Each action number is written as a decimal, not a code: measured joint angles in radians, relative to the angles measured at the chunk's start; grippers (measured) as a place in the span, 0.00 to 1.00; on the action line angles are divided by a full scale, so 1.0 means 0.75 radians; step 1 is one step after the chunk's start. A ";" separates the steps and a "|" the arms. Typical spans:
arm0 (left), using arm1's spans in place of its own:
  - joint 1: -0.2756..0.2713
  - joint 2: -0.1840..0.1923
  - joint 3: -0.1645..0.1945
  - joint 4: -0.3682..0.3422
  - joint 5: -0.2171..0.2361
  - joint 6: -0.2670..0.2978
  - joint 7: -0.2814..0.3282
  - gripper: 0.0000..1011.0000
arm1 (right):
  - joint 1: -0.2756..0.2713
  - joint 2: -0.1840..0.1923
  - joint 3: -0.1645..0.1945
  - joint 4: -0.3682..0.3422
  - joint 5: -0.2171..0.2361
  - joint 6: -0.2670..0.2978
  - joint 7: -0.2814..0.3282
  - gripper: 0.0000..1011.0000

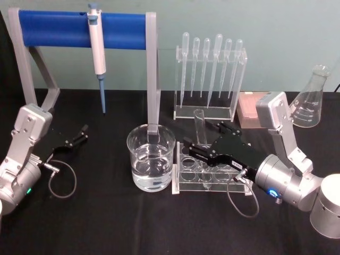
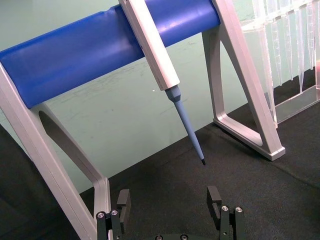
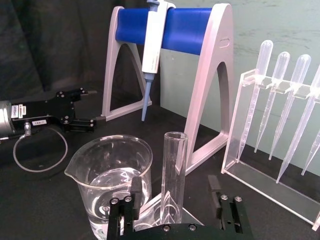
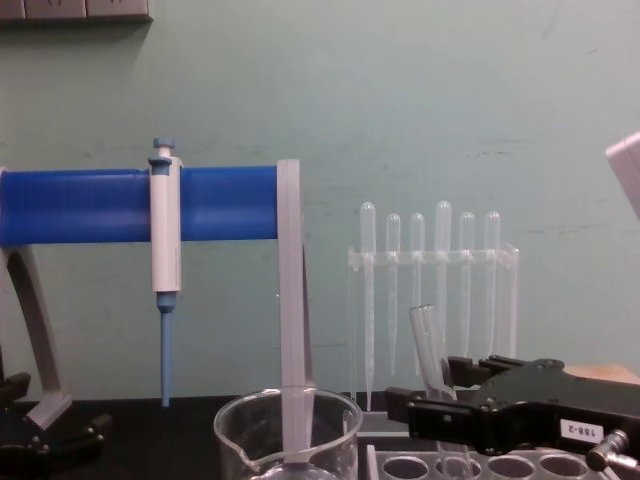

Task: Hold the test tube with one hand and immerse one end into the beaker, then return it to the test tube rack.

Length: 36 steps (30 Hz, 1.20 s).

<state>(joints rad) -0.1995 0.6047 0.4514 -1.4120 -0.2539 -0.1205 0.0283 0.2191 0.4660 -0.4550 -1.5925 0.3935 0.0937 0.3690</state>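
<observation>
Your head view looks down on the black table (image 1: pixel 106 223), while your chest view sits low and faces across it to the green wall (image 4: pixel 450 100); both take in the blue-barred grey metal stand (image 1: pixel 53 27). Each wrist view faces that stand from near, the right across the clear glass beaker (image 3: pixel 107 160), the left from close below it.

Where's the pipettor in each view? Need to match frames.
Head: pipettor upper left, hanging on the blue bar, behind-left of the beaker.
Chest: pipettor at left, hanging across the bar.
Left wrist: pipettor close up, crossing the bar, tip hanging free.
Right wrist: pipettor on the bar, beyond the beaker.
Shared landmark: the blue bar.
</observation>
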 joint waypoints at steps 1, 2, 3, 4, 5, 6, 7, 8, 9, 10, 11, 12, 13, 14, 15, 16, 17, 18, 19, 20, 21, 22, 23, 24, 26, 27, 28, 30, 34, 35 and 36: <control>0.000 0.000 0.000 0.000 0.000 0.000 0.000 0.99 | 0.000 -0.003 0.003 -0.001 -0.006 0.006 0.003 0.81; 0.000 0.000 0.000 0.000 0.000 0.000 0.000 0.99 | 0.000 -0.003 0.003 -0.001 -0.006 0.006 0.003 0.79; 0.000 0.000 0.000 0.000 0.000 0.000 0.000 0.99 | 0.000 -0.005 0.005 -0.001 -0.011 0.011 0.006 0.74; 0.000 0.000 0.000 0.000 0.000 0.000 0.000 0.99 | 0.000 -0.007 0.007 -0.001 -0.014 0.012 0.009 0.73; 0.000 0.000 0.000 0.000 0.000 0.000 0.000 0.99 | 0.000 -0.010 0.010 -0.002 -0.018 0.016 0.013 0.68; 0.000 0.000 0.000 0.000 0.000 0.000 0.000 0.99 | 0.000 -0.012 0.012 -0.002 -0.020 0.017 0.016 0.66; 0.000 0.000 0.000 0.000 0.000 0.000 0.000 0.99 | 0.000 -0.014 0.014 -0.003 -0.021 0.019 0.019 0.62; 0.000 0.000 0.000 0.000 0.000 0.000 0.000 0.99 | -0.002 -0.018 0.018 -0.005 -0.023 0.021 0.023 0.59; 0.000 0.000 0.000 0.000 0.000 0.000 0.000 0.99 | -0.003 -0.020 0.020 -0.006 -0.024 0.022 0.024 0.56; 0.000 0.000 0.000 0.000 0.000 0.000 0.000 0.99 | -0.004 -0.022 0.022 -0.007 -0.024 0.022 0.026 0.53; 0.000 0.000 0.000 0.000 0.000 0.000 0.000 0.99 | -0.006 -0.024 0.024 -0.009 -0.026 0.023 0.027 0.50; 0.000 0.000 0.000 0.000 0.000 0.000 0.000 0.99 | -0.009 -0.028 0.028 -0.013 -0.027 0.023 0.030 0.46; 0.000 0.000 0.000 0.000 0.000 0.000 0.000 0.99 | -0.011 -0.029 0.030 -0.016 -0.027 0.024 0.031 0.44; 0.000 0.000 0.000 0.000 0.000 0.000 0.000 0.99 | -0.013 -0.031 0.032 -0.019 -0.027 0.024 0.032 0.42; 0.000 0.000 0.000 0.000 0.000 0.000 0.000 0.99 | -0.017 -0.034 0.037 -0.026 -0.026 0.024 0.032 0.36; 0.000 0.000 0.000 0.000 0.000 0.000 0.000 0.99 | -0.020 -0.035 0.039 -0.030 -0.026 0.024 0.033 0.34; 0.000 0.000 0.000 0.000 0.000 0.000 0.000 0.99 | -0.022 -0.037 0.042 -0.033 -0.025 0.024 0.034 0.33; 0.000 0.000 0.000 0.000 0.000 0.000 0.000 0.99 | -0.024 -0.038 0.044 -0.037 -0.023 0.024 0.034 0.26; 0.000 0.000 0.000 0.000 0.000 0.000 0.000 0.99 | -0.029 -0.040 0.049 -0.044 -0.019 0.024 0.036 0.24; 0.000 0.000 0.000 0.000 0.000 0.000 0.000 0.99 | -0.032 -0.041 0.052 -0.049 -0.017 0.024 0.036 0.23; 0.000 0.000 0.000 0.000 0.000 0.000 0.000 0.99 | -0.037 -0.042 0.058 -0.057 -0.012 0.023 0.036 0.22; 0.000 0.000 0.000 0.000 0.000 0.000 0.000 0.99 | -0.039 -0.043 0.061 -0.062 -0.009 0.023 0.037 0.22; 0.000 0.000 0.000 0.000 0.000 0.000 0.000 0.99 | -0.042 -0.044 0.064 -0.068 -0.006 0.022 0.037 0.22; 0.000 0.000 0.000 0.000 0.000 0.000 0.000 0.99 | -0.045 -0.044 0.067 -0.073 -0.003 0.022 0.037 0.22; 0.000 0.000 0.000 0.000 0.000 0.000 0.000 0.99 | -0.054 -0.047 0.078 -0.093 0.009 0.018 0.036 0.22; 0.000 0.000 0.000 0.000 0.000 0.000 0.000 0.99 | -0.059 -0.048 0.083 -0.103 0.016 0.015 0.036 0.22; 0.000 0.000 0.000 0.000 0.000 0.000 0.000 0.99 | -0.061 -0.048 0.086 -0.108 0.021 0.014 0.036 0.22; 0.000 0.000 0.000 0.000 0.000 0.000 0.000 0.99 | -0.073 -0.050 0.102 -0.133 0.040 0.006 0.034 0.22; 0.000 0.000 0.000 0.000 0.000 0.000 0.000 0.99 | -0.093 -0.050 0.132 -0.179 0.070 -0.014 0.025 0.22; 0.000 0.000 0.000 0.000 0.000 0.000 0.000 0.99 | -0.101 -0.050 0.145 -0.198 0.079 -0.023 0.019 0.22; 0.000 0.000 0.000 0.000 0.000 0.000 0.000 0.99 | -0.104 -0.049 0.150 -0.206 0.084 -0.027 0.015 0.22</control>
<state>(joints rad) -0.1995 0.6047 0.4514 -1.4120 -0.2539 -0.1205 0.0283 0.1408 0.4290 -0.3423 -1.7471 0.4562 0.0737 0.3804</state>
